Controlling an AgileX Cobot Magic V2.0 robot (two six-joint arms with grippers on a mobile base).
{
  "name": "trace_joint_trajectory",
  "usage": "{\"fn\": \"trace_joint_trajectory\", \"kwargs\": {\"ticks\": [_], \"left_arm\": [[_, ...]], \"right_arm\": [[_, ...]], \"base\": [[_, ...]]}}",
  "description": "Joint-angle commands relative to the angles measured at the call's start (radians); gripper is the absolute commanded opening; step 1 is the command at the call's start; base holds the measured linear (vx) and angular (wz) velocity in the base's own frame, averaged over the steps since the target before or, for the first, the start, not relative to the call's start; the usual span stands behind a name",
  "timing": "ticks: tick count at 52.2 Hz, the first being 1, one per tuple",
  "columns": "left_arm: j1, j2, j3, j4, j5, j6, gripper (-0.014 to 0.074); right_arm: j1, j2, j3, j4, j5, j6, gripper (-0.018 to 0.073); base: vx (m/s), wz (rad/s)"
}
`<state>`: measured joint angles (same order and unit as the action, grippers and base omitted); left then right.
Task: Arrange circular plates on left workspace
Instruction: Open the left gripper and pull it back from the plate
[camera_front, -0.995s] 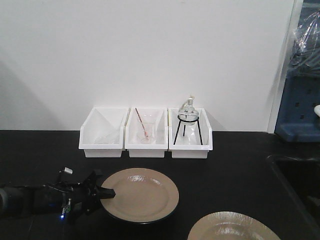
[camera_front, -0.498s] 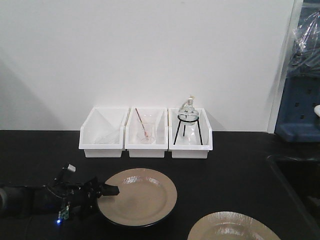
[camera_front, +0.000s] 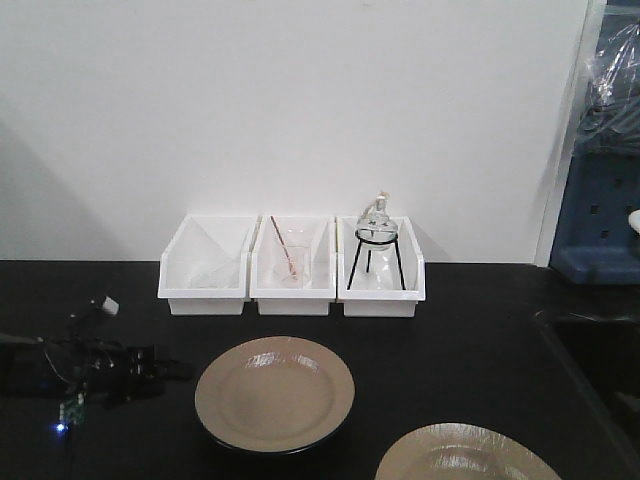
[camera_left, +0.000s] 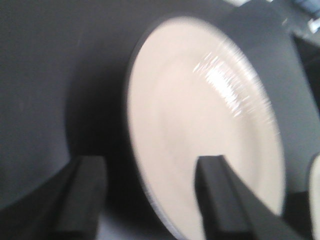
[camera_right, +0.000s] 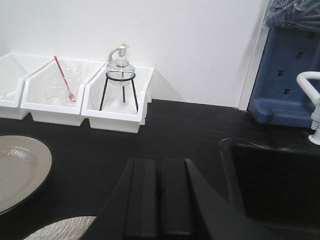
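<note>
Backing leftward in the front view, the left gripper (camera_front: 160, 368) has let go of the plate (camera_front: 275, 393), which lies flat on the benchtop (camera_front: 470, 340); a second plate (camera_front: 467, 456) lies nearer, rightward. Bins (camera_front: 291, 300) behind hold a beaker (camera_front: 291, 268) with a rod (camera_front: 283, 245) and a flask (camera_front: 377, 220) on a tripod (camera_front: 378, 262). Left wrist view: jaws spread, empty. Right wrist view: right gripper (camera_right: 160, 190) pressed together, empty.

My front view is evenly lit and a little soft, with a broad grey shadow on the wall (camera_front: 60, 180) at the left. The black surface (camera_front: 480, 330) swallows detail, so my left end effector (camera_front: 172, 370) barely stands out against it. Pale glare streaks the plate (camera_front: 275, 393). My left wrist view is badly blurred: a bright glint smears over the plate and shadow pools beside its rim. My right wrist view is crisp far off, my right end effector (camera_right: 160, 167) dim and soft.
</note>
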<state>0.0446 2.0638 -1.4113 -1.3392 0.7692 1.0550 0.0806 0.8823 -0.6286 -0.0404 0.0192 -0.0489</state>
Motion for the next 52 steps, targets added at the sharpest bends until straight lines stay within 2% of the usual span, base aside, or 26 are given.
{"fn": "trace_joint_trajectory", "kwargs": {"ticks": [1,8,13,17,21,26,30,37,38,41,43,46,52], "left_arm": [[0.011,-0.137,-0.030,-0.022,0.043,-0.002,0.0319],[0.019,-0.261,-0.025,0.103,0.063,-0.002,-0.0010],[0.019,-0.368,0.004,0.212,0.049,-0.002,-0.0005],[0.019,-0.458,0.085,0.276,0.000,-0.002,0.0000],[0.019,-0.559,0.192,0.317,-0.066,0.003,0.0000],[0.019,-0.673,0.359,0.325,-0.166,0.045,0.0000],[0.019,-0.753,0.465,0.325,-0.250,0.088,0.0000],[0.019,-0.865,0.634,0.323,-0.377,0.113,0.0000],[0.019,-0.878,0.646,0.323,-0.387,0.113,0.0000],[0.019,-0.909,0.693,0.323,-0.419,0.113,0.0000],[0.019,-0.925,0.714,0.323,-0.429,0.113,0.0000],[0.019,-0.942,0.740,0.325,-0.436,0.113,0.0000],[0.019,-0.954,0.769,0.329,-0.428,0.113,0.0000]], "right_arm": [[0.000,-0.005,-0.033,-0.013,-0.090,-0.010,-0.0003],[0.000,-0.005,-0.033,-0.008,-0.090,-0.008,-0.0003],[0.000,-0.005,-0.033,-0.008,-0.089,-0.008,-0.0003],[0.000,-0.005,-0.033,-0.005,-0.090,-0.008,-0.0003],[0.000,-0.005,-0.033,0.011,-0.088,-0.005,0.0004],[0.000,-0.005,-0.033,0.018,-0.055,-0.005,0.0050],[0.000,-0.005,-0.033,0.018,-0.028,-0.005,0.0130],[0.000,-0.005,-0.033,0.019,-0.010,-0.005,0.0366],[0.000,-0.005,-0.033,0.025,-0.005,-0.004,0.0412],[0.000,-0.005,-0.036,0.070,0.022,0.039,0.0470],[-0.002,0.000,-0.051,0.134,0.088,0.085,0.0487],[-0.007,0.025,-0.090,0.165,0.209,0.108,0.0472],[-0.050,0.140,-0.235,0.198,0.490,0.058,0.0383]], "base": [[0.00,0.00],[0.00,0.00],[0.00,0.00],[0.00,0.00],[0.00,0.00],[0.00,0.00],[0.00,0.00],[0.00,0.00],[0.00,0.00],[0.00,0.00],[0.00,0.00],[0.00,0.00],[0.00,0.00]]}}
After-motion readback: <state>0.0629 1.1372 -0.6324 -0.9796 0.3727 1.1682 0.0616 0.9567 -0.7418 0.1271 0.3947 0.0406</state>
